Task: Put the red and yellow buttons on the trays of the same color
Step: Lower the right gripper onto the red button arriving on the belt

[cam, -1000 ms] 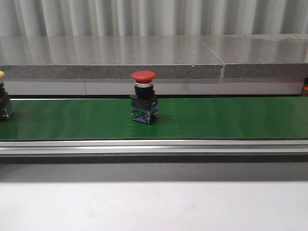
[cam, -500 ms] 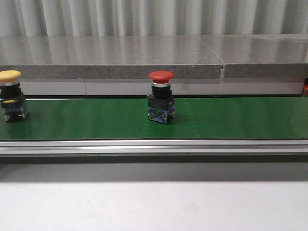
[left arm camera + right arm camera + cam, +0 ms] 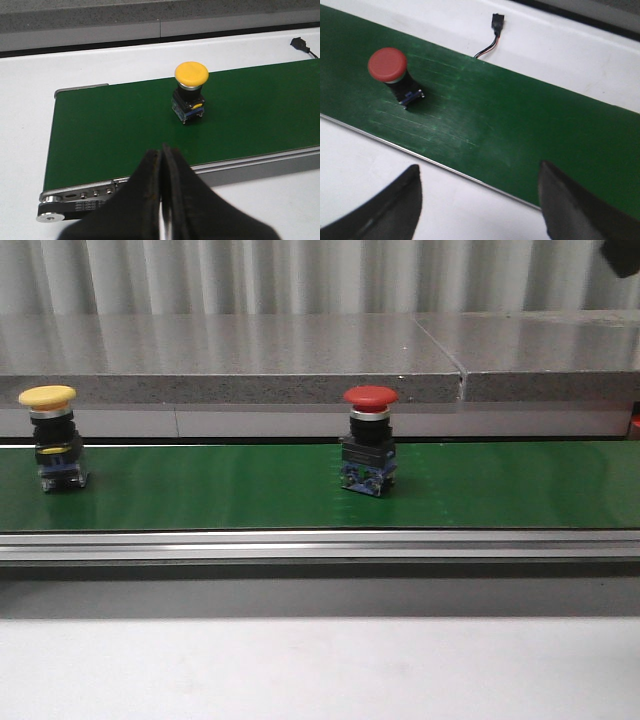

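Red button (image 3: 369,440) and yellow button (image 3: 55,437) upright on the green conveyor belt (image 3: 500,485).

No tray shows in any view. The red button stands near the belt's middle in the front view, the yellow button near its left end, well apart. The left hand (image 3: 161,165) has its fingers pressed together, holding nothing, and sits over the belt's near rail with the yellow button (image 3: 190,95) standing clear beyond it. The right hand (image 3: 480,197) is spread wide and empty above the white bench (image 3: 380,160) just beside the belt; the red button (image 3: 392,75) lies off to one side of it. Since half a second ago both buttons have shifted rightward along the belt.
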Controlling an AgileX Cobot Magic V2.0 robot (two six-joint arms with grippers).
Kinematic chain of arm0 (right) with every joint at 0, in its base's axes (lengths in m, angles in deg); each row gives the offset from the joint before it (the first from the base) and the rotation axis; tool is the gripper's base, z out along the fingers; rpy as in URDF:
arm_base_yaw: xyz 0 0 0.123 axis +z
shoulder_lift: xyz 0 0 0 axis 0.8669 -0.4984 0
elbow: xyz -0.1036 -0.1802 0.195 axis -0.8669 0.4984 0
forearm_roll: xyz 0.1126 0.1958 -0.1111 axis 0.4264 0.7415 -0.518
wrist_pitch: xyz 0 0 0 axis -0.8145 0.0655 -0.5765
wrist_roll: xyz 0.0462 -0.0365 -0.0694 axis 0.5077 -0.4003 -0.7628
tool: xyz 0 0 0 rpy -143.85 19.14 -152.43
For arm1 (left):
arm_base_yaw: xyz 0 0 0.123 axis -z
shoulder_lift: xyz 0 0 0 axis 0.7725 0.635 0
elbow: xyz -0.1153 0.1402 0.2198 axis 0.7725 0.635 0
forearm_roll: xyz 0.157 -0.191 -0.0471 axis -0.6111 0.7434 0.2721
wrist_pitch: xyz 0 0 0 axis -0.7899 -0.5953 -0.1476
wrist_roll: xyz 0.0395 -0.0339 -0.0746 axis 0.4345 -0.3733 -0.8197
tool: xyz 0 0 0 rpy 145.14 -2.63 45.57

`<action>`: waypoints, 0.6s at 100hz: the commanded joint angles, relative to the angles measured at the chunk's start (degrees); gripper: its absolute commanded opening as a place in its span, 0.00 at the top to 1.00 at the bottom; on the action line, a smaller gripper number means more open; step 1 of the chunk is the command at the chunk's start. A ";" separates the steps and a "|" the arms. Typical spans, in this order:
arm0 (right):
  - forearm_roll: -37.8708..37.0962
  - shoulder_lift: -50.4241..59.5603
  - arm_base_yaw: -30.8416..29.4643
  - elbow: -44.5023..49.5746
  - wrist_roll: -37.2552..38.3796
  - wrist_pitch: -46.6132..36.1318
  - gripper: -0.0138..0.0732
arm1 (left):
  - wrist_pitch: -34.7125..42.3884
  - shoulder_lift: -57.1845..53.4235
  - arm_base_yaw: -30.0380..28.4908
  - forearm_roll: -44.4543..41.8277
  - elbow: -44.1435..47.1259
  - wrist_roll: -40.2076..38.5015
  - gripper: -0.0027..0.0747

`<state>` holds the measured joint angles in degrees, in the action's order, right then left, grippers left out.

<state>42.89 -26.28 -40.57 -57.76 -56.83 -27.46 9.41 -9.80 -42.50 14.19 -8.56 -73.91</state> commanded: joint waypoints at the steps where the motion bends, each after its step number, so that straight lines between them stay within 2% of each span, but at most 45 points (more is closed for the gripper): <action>1: 1.39 -4.26 0.55 -6.00 -0.56 1.32 0.19 | 4.57 0.07 0.42 0.21 -1.41 0.13 0.99; 17: 2.33 -12.56 1.18 -12.53 -3.70 6.64 0.20 | 4.57 0.07 0.42 0.21 -1.41 0.13 0.99; 45: 10.24 -25.29 1.18 -23.20 -13.47 17.41 0.20 | 4.57 0.07 0.42 0.21 -1.41 0.13 0.99; 60: 10.65 -30.06 1.18 -26.72 -15.72 18.82 0.20 | 4.57 0.07 0.42 0.21 -1.41 0.13 0.99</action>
<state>52.11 -56.02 -39.42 -81.08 -70.18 -8.70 9.50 -9.80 -42.50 14.19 -8.56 -73.91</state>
